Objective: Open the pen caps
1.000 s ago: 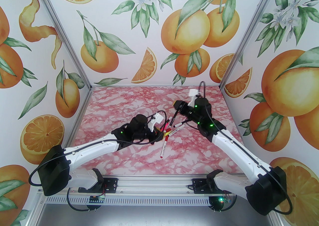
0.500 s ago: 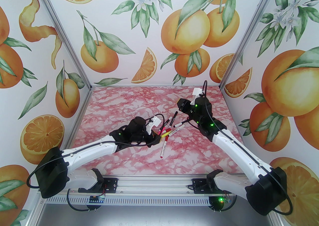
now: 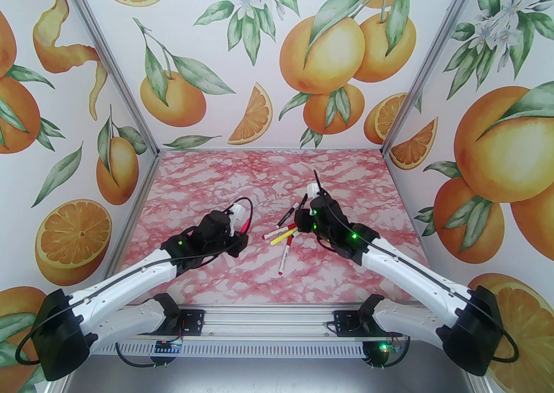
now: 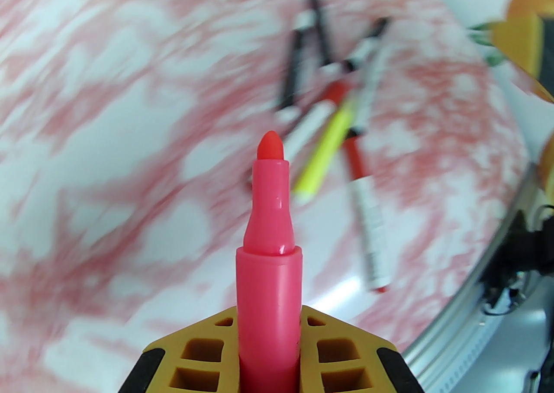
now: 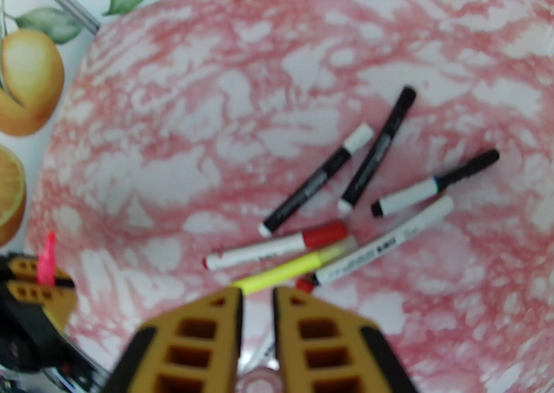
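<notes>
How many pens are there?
8. The pink pen is in the left claw. Seven lie on the table by the right claw: two black pens, four white pens, one yellow pen. More may hide.

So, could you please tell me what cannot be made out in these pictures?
- Print on the white pens: blurred, left wrist view.
- Pale pink round thing between the right gripper fingers: cut by the right wrist view's bottom edge; cap or not, unclear.
- Rear of the pink pen: hidden by the left gripper.
</notes>
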Robot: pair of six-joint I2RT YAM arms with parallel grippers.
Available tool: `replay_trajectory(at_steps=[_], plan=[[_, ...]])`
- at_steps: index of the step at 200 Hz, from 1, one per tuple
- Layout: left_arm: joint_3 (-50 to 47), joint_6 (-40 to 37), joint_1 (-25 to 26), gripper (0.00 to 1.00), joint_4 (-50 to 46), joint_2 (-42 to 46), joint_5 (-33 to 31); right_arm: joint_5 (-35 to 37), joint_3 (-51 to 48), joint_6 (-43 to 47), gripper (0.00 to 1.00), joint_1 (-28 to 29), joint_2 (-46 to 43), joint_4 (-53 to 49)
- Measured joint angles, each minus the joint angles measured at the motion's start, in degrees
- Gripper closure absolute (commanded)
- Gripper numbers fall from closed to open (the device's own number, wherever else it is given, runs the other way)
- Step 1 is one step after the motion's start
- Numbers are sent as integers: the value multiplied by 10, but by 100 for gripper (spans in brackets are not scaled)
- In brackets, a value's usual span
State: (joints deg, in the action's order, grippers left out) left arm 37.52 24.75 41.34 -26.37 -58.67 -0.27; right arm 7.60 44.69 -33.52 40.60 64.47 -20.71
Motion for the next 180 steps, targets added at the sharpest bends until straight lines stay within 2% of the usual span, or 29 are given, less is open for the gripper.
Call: replay_trajectory(at_steps=[34, 83, 180], plan=[[-48, 22, -49, 98, -29, 25, -12, 0, -37, -5, 93, 16, -11, 5], [-80, 23, -94, 98, -34, -8, 9, -1, -64, -18, 92, 21, -44, 25], [-82, 21, -113, 95, -19, -106, 30, -5, -68, -23, 92, 21, -56, 29]])
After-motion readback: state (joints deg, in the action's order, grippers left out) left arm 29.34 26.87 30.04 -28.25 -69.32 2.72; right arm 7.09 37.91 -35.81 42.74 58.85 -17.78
